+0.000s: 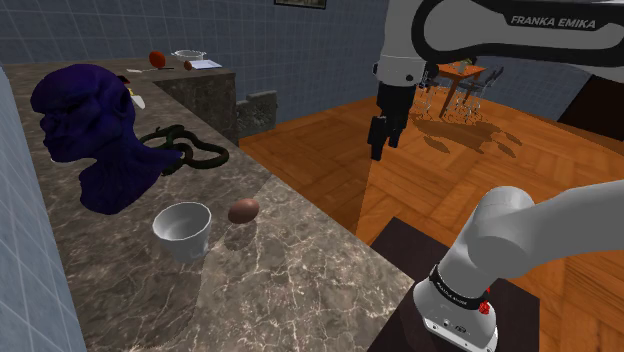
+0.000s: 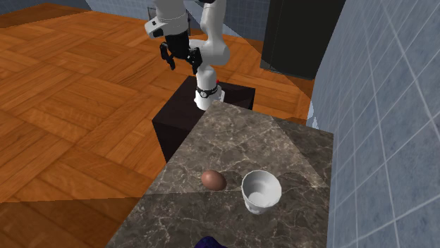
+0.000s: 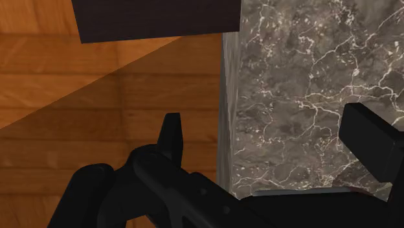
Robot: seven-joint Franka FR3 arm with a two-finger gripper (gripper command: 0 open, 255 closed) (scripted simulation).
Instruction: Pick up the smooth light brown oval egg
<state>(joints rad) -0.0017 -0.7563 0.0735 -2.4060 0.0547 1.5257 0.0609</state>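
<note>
Shoulder view, left to right.
- Dark blue bust (image 1: 85, 130): on marble counter (image 1: 290, 290), well apart from egg (image 1: 243, 210); no obstacle.
- Black coil (image 1: 187, 148): beside bust, also out of the way.
- White cup (image 1: 182, 232): just beside egg, not touching; may crowd one finger.
- Egg: brown, lying near counter's floor-side edge.
- Gripper (image 1: 383, 150): raised over wooden floor beyond counter edge, fingers spread wide, empty; judged poised for approach.

From where I stand, white capitals "FRANKA EMIKA" run along the dark band on the arm's upper link (image 1: 552, 20), at one o'clock in the shoulder view. The print on the black base collar (image 1: 452, 289) is too small to read.
</note>
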